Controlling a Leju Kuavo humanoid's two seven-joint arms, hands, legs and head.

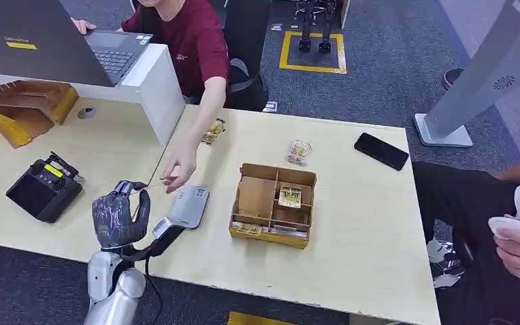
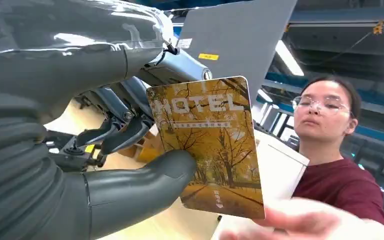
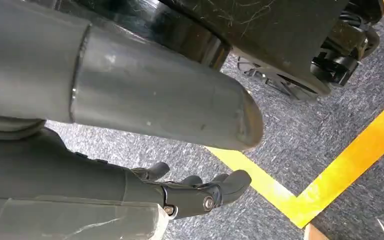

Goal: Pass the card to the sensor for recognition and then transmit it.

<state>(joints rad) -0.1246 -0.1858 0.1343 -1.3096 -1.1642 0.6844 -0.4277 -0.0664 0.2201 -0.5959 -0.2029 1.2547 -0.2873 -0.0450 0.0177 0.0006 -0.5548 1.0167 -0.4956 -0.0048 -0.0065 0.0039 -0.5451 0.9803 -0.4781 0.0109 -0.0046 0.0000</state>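
Observation:
My left hand is raised over the table's front edge, just left of the grey card reader. It pinches a yellow "HOTEL" card between thumb and fingers. The card appears edge-on in the head view. A person's hand reaches across the table and grips the card's free end. My right hand hangs over the carpet, its fingers loosely bent and holding nothing.
A cardboard divider box with cards stands at mid-table, two wrapped packets behind it. A black phone lies far right, a black controller left, a laptop on a white riser. Another person sits at right.

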